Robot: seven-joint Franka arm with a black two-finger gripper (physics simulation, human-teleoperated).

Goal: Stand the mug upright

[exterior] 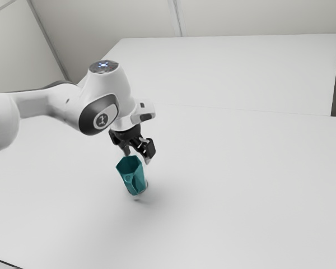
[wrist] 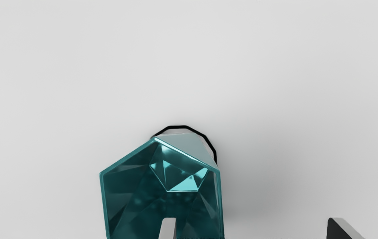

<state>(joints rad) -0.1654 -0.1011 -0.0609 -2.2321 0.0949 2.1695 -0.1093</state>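
The teal, faceted mug (exterior: 131,178) stands on the white table with its opening facing up; a slight lean cannot be told from the camera's slant. Just above its rim, my gripper (exterior: 138,157) is open and pointing down. Looking from the hand, I see into the mug (wrist: 132,196), with a pale part and a black curved edge behind its rim. One finger of the open gripper (wrist: 252,224) overlaps the mug's opening, while the other is out beside the mug. Neither finger is seen pressing on it, and the mug's near side is cut off there.
A wide white table surface (exterior: 241,185) surrounds the mug. Behind it in the exterior view is another white flat surface (exterior: 229,70), with pale walls beyond. The arm reaches in from the exterior view's left.
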